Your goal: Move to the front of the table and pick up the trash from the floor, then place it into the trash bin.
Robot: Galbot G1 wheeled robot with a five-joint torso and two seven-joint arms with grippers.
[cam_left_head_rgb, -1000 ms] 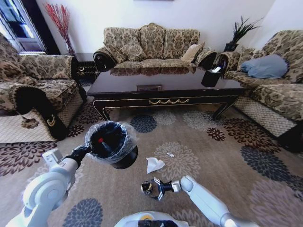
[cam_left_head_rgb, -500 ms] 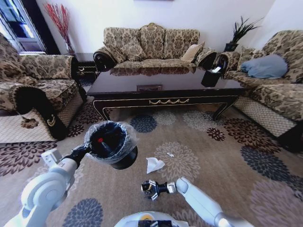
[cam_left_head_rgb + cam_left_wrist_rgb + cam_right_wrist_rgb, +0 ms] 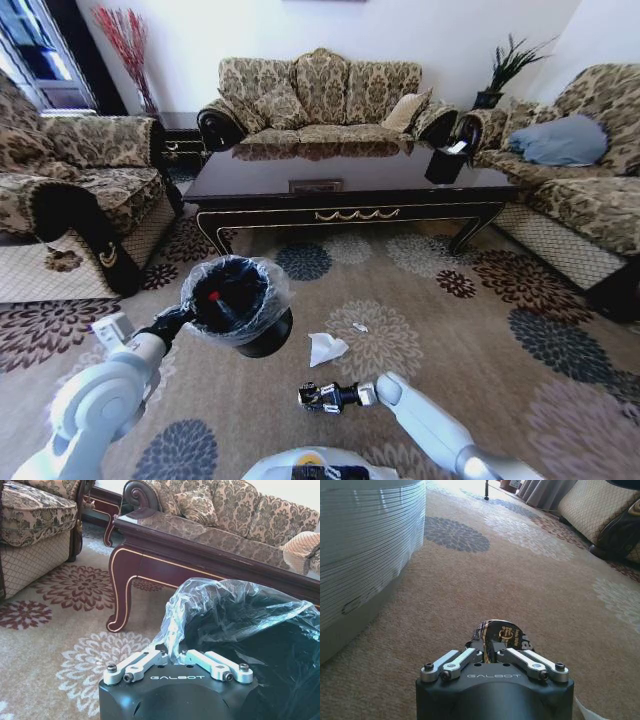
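While left gripper (image 3: 190, 312) jaws clamp trash bin (image 3: 238, 305) rim | right gripper (image 3: 312, 397) jaws closing at black-and-yellow item (image 3: 499, 634) | open floor (image 3: 480, 350) rightward

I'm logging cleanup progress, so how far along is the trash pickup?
Partly done. A red-capped bottle already lies in the bin, which the left pincer holds by its liner. Not yet in hand: the right pincer, low over the floor, is closing at the black-and-yellow item. Left: the crumpled paper and a white scrap lie on the carpet before the table.
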